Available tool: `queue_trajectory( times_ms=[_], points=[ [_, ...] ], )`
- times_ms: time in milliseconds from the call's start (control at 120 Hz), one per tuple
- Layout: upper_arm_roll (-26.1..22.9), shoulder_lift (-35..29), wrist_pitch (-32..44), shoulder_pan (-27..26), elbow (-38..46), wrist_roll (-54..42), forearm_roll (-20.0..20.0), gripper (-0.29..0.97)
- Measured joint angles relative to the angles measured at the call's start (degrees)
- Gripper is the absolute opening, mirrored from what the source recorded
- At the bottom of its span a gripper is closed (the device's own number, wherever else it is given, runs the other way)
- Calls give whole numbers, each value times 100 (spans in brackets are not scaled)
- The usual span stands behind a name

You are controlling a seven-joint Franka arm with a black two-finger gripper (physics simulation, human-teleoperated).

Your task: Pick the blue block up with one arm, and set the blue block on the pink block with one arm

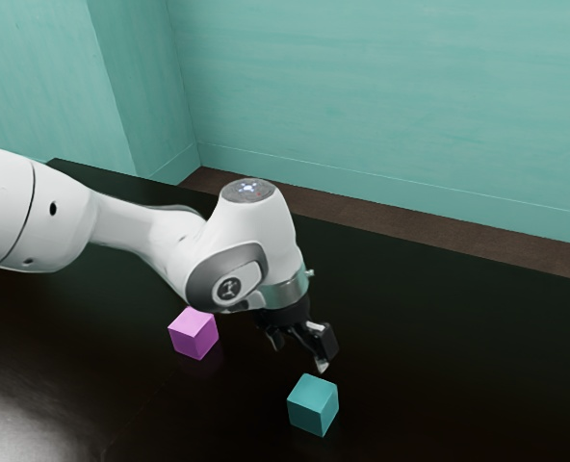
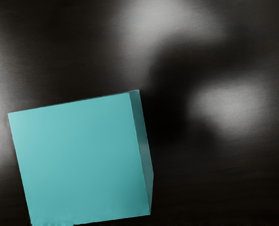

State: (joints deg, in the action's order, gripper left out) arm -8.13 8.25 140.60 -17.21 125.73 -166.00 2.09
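Observation:
The blue block (image 1: 313,404), teal in shade, rests on the dark table (image 1: 458,366) toward the front. In the wrist view the blue block (image 2: 80,160) lies close under my hand, slightly rotated. My gripper (image 1: 302,352) hovers just above and a little behind the block, fingers apart with nothing between them. The pink block (image 1: 193,333) sits on the table toward the exterior view's left of the gripper, partly behind the arm's wrist.
The white arm (image 1: 121,236) comes in from the exterior view's left over the table. Teal walls (image 1: 381,87) stand behind the table's far edge, with a brown floor strip (image 1: 429,226) between them.

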Motion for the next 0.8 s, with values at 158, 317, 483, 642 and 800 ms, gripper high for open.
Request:
queue_trajectory(
  times_ms=[158,317,483,642,800],
  points=[
    [-78,5,78,6,18,0,308,68],
    [-152,52,-53,-25,32,0,693,68],
    [-145,192,-224,-17,-2,22,393,68],
    [-160,206,-337,-16,-47,99,76,68],
    [-211,429,-364,-20,-338,157,91,68]
  ],
)
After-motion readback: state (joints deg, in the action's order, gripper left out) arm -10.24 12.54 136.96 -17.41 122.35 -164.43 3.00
